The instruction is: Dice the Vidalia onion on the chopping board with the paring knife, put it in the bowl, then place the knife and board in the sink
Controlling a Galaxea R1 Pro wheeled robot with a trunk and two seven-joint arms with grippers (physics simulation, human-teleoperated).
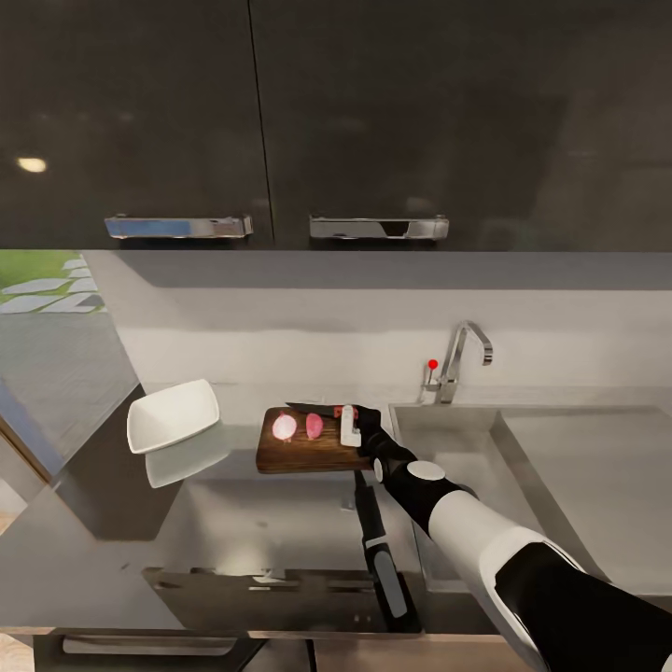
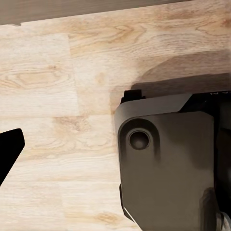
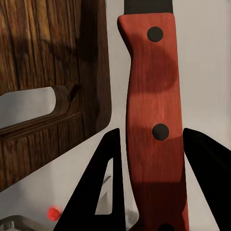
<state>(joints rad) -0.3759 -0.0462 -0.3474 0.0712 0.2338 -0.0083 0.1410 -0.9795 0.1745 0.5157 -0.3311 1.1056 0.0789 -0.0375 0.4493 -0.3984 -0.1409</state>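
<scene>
On the countertop (image 1: 233, 523), the dark wooden chopping board (image 1: 308, 453) carries two cut pieces of the Vidalia onion (image 1: 285, 427), pink faces up. The paring knife (image 1: 308, 408) is held up in my right gripper above the board's far edge. My right gripper (image 1: 350, 425) hangs over the board's right end. In the right wrist view its black fingers (image 3: 108, 159) straddle the red handle (image 3: 154, 96), beside the board (image 3: 43, 57). The white bowl (image 1: 173, 415) stands left of the board and the sink (image 1: 448, 439) right of it. One left fingertip (image 2: 9, 149) shows over wooden floor.
The chrome tap (image 1: 462, 359) with a red dot rises behind the sink, and the flat drainboard (image 1: 597, 476) stretches to the right. Dark upper cabinets (image 1: 280, 121) hang overhead. The left wrist view takes in part of my own base (image 2: 168, 163).
</scene>
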